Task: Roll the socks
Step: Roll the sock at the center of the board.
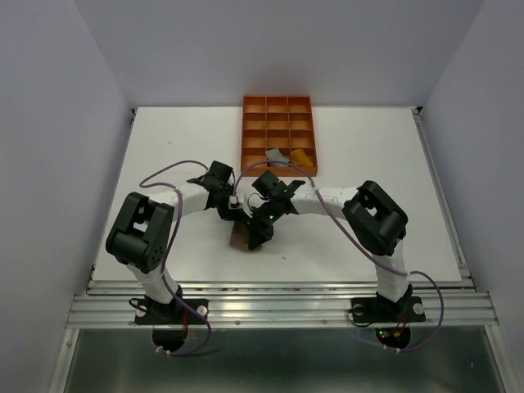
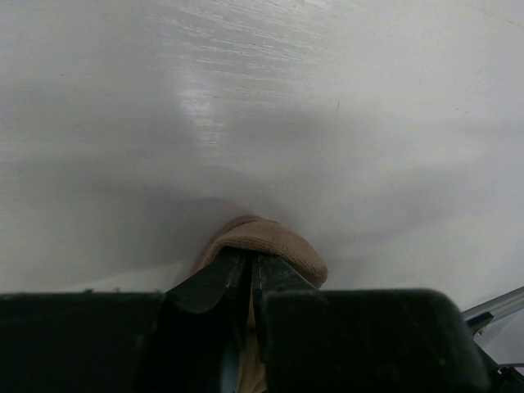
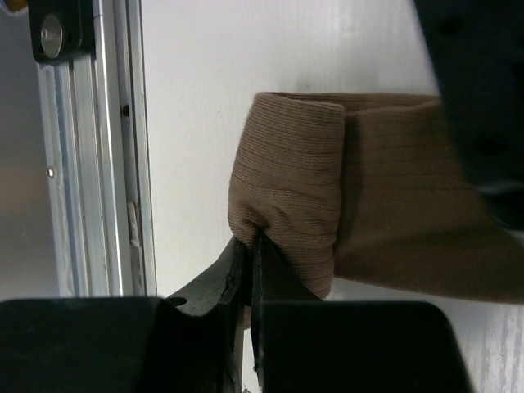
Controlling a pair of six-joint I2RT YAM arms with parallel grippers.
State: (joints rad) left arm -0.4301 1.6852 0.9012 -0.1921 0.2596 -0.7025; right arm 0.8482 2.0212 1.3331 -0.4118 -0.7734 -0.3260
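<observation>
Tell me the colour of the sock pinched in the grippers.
The sock is taupe-brown; the right wrist view shows it best.

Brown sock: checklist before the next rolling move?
1. Grip of the left pincer on the brown sock: ok, shut on it.
2. Grip of the right pincer on the sock's folded edge: ok, shut on it.
3. Fold started at one end: ok, the right wrist view shows a doubled layer.
4. Sock on the table, apart from the tray: ok.
5. The grey sock and yellow sock in the tray: ok.
6. Where the striped cuff lies: cannot tell.
</observation>
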